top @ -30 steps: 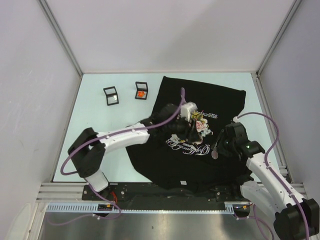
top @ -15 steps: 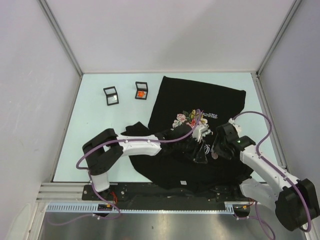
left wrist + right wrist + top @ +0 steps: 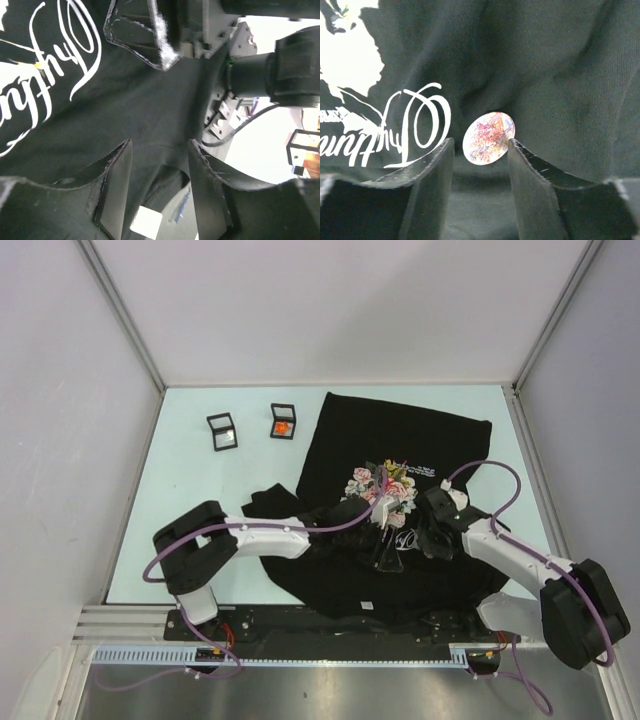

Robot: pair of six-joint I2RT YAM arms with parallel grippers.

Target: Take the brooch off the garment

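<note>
Brooch [image 3: 488,138] judged light, rigid, on limp garment [image 3: 560,75]; grip its rim. Right end effector [image 3: 480,147] straddles it unclosed; left end effector [image 3: 160,145] wide, empty.

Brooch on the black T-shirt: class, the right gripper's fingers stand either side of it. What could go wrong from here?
1. The right gripper is open around the brooch, with wrinkled black T-shirt cloth right behind it; closing may pinch cloth too.
2. The left gripper is open and holds no cloth, so pulling the brooch could lift the T-shirt.
3. Both grippers sit very near each other and might collide.
</note>
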